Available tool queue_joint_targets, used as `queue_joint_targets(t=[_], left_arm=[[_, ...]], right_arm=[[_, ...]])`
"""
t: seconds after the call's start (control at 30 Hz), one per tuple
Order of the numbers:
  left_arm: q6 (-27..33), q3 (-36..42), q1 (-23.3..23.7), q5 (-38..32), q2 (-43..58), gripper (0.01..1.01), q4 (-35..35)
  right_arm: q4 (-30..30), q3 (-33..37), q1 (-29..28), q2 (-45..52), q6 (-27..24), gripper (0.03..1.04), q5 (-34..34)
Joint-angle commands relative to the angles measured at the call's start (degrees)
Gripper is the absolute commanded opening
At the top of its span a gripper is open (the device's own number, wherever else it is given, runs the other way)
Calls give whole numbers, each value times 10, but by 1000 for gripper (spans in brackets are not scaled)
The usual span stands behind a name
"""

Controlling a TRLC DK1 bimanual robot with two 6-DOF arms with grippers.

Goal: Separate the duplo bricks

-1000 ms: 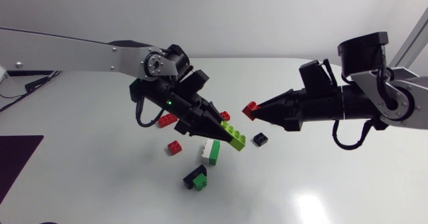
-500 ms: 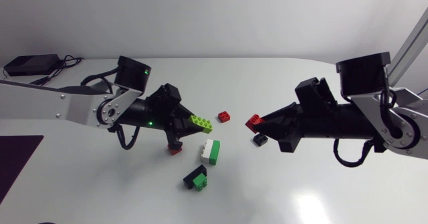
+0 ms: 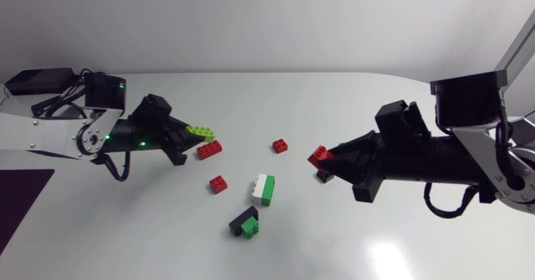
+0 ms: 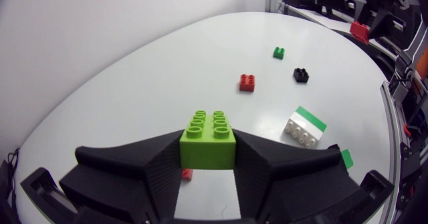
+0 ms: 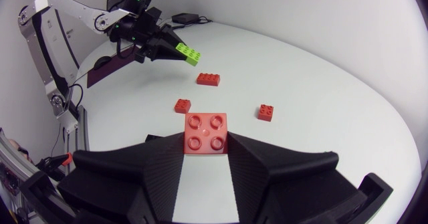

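My left gripper (image 3: 194,135) hangs over the table's left side, shut on a lime green brick (image 3: 201,133). In the left wrist view that lime brick (image 4: 208,138) sits clamped between both fingers, studs up. Coming in from the right, my right gripper (image 3: 322,156) is shut on a small red brick (image 3: 318,155). The right wrist view shows this red brick (image 5: 207,134) at the fingertips, with the lime brick (image 5: 188,52) and left arm far ahead. The two held bricks are well apart.
On the table lie a long red brick (image 3: 210,150), two small red bricks (image 3: 281,145) (image 3: 218,184), a white-and-green stack (image 3: 264,190), a black-and-green stack (image 3: 245,223) and a small black brick (image 3: 324,176) under my right gripper. A small green brick (image 4: 278,52) lies farther off.
My left arm has drawn back far to the left with the lime brick. My right arm has shifted slightly right and down with the red brick. The gap between them has widened.
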Motion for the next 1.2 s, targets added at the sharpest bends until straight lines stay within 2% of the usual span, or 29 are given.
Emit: queue_joint_targets(t=[0.0, 0.07, 0.17, 0.33, 0.53, 0.8, 0.97, 1.1, 1.17], left_arm=[[6, -19, 46, -6, -11, 220, 6], [8, -22, 76, -9, -5, 220, 10], [8, -30, 95, -33, 20, 220, 38], [6, -51, 90, -75, 72, 220, 61], [-11, -70, 82, -86, 121, 221, 81], [-25, -96, 79, -86, 129, 248, 90], [-25, -122, 76, -86, 116, 546, 90], [-31, -137, 74, -86, 101, 716, 89], [-33, -140, 72, -85, 96, 766, 87]], right_arm=[[-10, -15, 6, -4, 0, 374, 6], [-10, -15, 14, -4, 1, 374, 12], [-10, -12, 29, -3, 6, 374, 23], [-14, -7, 40, -9, 12, 374, 32], [-26, -8, 41, -21, 12, 374, 37], [-27, -3, 49, -17, 13, 374, 42], [-24, 0, 53, -10, 14, 374, 46], [-24, 1, 53, -10, 14, 374, 46], [-24, 1, 53, -9, 13, 374, 46]])
